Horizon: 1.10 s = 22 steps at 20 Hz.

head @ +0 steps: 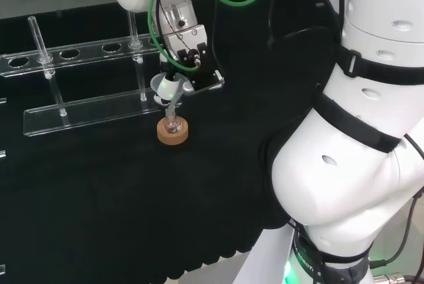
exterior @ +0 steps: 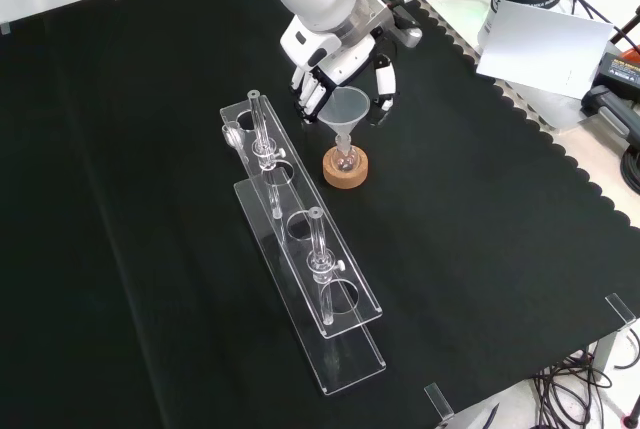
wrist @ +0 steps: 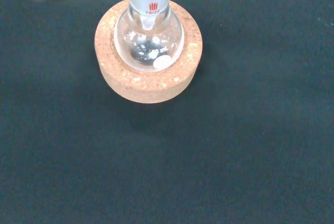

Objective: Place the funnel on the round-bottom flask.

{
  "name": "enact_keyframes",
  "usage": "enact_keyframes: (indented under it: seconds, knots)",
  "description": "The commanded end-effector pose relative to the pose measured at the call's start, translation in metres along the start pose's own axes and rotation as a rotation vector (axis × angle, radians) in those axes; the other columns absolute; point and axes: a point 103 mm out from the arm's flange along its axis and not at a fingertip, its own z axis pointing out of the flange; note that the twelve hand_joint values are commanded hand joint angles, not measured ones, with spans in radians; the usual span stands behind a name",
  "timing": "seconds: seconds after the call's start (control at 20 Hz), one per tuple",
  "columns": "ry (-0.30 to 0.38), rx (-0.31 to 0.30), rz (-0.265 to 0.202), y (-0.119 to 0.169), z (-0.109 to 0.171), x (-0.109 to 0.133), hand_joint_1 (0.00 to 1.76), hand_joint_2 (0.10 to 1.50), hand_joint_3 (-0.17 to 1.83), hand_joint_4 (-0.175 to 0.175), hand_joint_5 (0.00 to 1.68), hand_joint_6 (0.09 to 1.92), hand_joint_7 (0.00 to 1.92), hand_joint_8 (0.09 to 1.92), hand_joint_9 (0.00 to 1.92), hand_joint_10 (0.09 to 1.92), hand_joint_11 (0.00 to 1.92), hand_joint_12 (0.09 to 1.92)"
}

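Observation:
A clear funnel [exterior: 346,109] stands with its stem in the neck of the small round-bottom flask [exterior: 346,157], which rests on a cork ring [exterior: 345,173]. The hand [exterior: 312,89] comes in from the top of the front view. Its fingers [exterior: 308,101] and thumb [exterior: 385,89] are curled round the funnel's cone from both sides. In the head view the funnel [head: 169,87] sits under the hand [head: 192,55], above the flask [head: 173,124] and cork ring [head: 173,134]. Up close in the wrist view, the stem's tip [wrist: 148,21] is inside the flask [wrist: 148,46] on the cork ring [wrist: 151,85].
A long clear rack [exterior: 300,249] with two upright glass tubes [exterior: 258,124] [exterior: 318,239] lies just left of the flask in the front view and behind it in the head view [head: 86,108]. The cloth's scalloped edge [exterior: 560,149] runs along the right.

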Motion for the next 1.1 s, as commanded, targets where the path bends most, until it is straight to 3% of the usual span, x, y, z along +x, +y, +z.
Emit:
enact_keyframes:
  seconds: [0.05, 0.75, 1.0, 1.1]
  knots:
    - [0.012, 0.01, 0.005, -0.002, 0.002, -0.004, 0.69, 0.61, 0.65, -0.051, 0.37, 0.42, 0.42, 0.84, 0.74, 0.65, 0.5, 1.33]
    - [0.006, 0.004, -0.02, -0.005, 0.002, 0.0, 0.57, 0.6, 0.51, -0.045, 0.33, 0.13, 0.21, 0.78, 0.6, 0.67, 0.42, 1.37]
    - [0.0, -0.01, -0.013, -0.007, 0.001, 0.007, 0.54, 0.61, 0.45, -0.038, 0.31, 0.09, 0.09, 0.73, 0.41, 0.69, 0.32, 1.42]
    - [0.014, -0.046, -0.017, -0.01, -0.001, 0.003, 0.53, 0.62, 0.42, -0.036, 0.29, 0.09, 0.03, 0.71, 0.32, 0.73, 0.25, 1.46]
